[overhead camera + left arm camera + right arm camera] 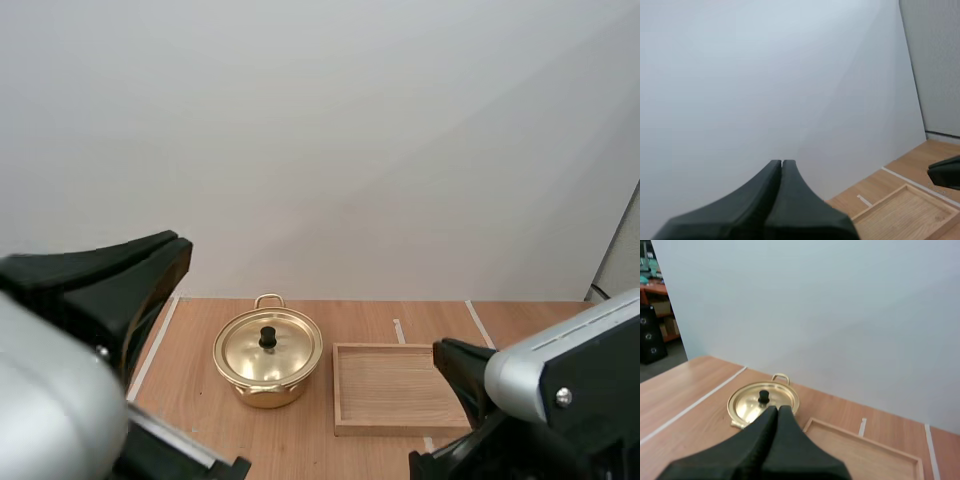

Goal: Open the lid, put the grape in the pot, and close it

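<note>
My left gripper: matte black fingers pressed together into one wedge, holding nothing. Table: warm wood grain, white tape lines. Pot: round, shiny gold metal, loop handles, standing on table just left of tray. Lid seated on pot, polished, small black knob at centre. Tray: rectangular pale wood, low rim. My right gripper: fingers flat together, gripping nothing, above table near pot.
</note>
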{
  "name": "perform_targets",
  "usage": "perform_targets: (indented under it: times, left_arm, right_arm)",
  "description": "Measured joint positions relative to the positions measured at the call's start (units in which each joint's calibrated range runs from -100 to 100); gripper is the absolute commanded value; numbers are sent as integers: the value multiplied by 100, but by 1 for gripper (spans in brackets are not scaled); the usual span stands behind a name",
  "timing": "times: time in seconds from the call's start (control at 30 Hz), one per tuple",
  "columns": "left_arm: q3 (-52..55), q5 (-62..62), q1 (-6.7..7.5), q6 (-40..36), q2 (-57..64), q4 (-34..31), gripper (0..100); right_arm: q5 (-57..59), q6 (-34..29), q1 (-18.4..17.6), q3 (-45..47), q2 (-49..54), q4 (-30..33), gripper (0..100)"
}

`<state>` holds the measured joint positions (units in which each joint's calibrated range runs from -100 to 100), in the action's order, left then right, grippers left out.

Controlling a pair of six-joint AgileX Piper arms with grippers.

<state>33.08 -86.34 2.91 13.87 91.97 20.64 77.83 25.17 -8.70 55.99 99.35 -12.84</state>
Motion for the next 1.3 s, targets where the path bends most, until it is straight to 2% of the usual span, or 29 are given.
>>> perform_targets:
  times: [0.2, 0.23, 0.27, 0.3, 0.43, 0.53, 0.67, 0.8, 0.87, 1.0, 1.17, 1.27, 1.3]
  left_arm:
    - [1066, 1353, 0, -724, 770, -653, 1]
    - [1363, 1881, 0, -1104, 796, -1055, 1]
    - [1438, 1940, 0, -1218, 796, -1145, 1]
    - [1747, 2456, 0, -1705, 796, -1523, 1]
    - [2604, 3530, 0, -2344, 783, -2097, 1]
    - [3265, 4204, 0, -2370, 783, -2135, 1]
    - [3906, 4512, 0, -2095, 783, -2170, 1]
    - [4856, 5745, 0, -1859, 783, -2180, 1]
    - [5521, 6784, 0, -1810, 783, -2194, 1]
    - [6287, 7893, 0, -1867, 783, -2194, 1]
    - [6662, 7860, 0, -2450, 783, -2206, 1]
    - [6677, 7548, -18, -2733, 783, -2216, 1]
    - [6676, 7344, -67, -2903, 783, -2216, 1]
  right_arm:
    - [-1167, -56, 123, 15, 4, 0, 0]
    - [-1496, -56, 181, 55, 4, 0, 0]
    - [-1496, -56, 189, 55, 4, 0, 0]
    - [-1998, -56, 263, 215, 4, -12, 0]
    - [-3051, -56, 440, 713, 4, -38, 0]
    - [-3778, -65, 575, 1277, -9, -176, 0]
    - [-4032, -65, 594, 1669, -9, -177, 0]
    - [-4316, -65, 602, 2224, -9, -177, 0]
    - [-4532, -65, 602, 2591, -21, -161, 0]
    - [-5413, -65, 602, 3435, -21, 219, 0]
    - [-6164, -65, 602, 4266, -21, 512, 0]
    - [-6077, -65, 602, 4367, -21, 532, 0]
    - [-5866, -65, 602, 4378, -21, 545, 0]
